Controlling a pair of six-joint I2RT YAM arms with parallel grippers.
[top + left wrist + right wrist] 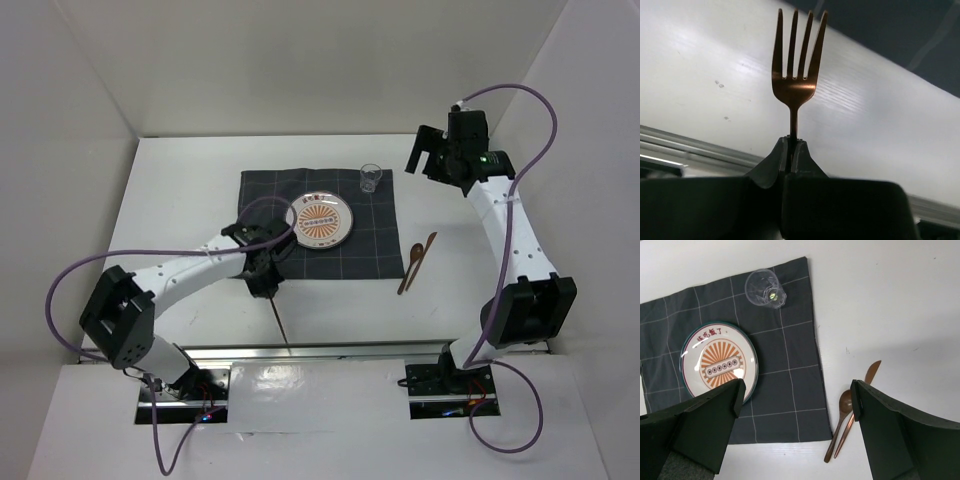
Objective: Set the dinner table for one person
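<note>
The left gripper (792, 142) clamps tight on the handle of a copper fork (795, 92), which seems to slant toward the near edge of the dinner table (180, 180), just off the near left corner of a checked cloth (775, 395). The right gripper (797, 387) hangs with fingers spread wide, holding nothing, over the far right corner. The cloth, mid-table, carries a plate (717, 362) and glass (765, 287); a spoon (845, 402) and knife (872, 371) lie by its right edge.

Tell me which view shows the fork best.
Left wrist: the fork fills the frame, tines up, pinched by the left end effector. The top view shows only a thin sliver; the right wrist view shows none.
</note>
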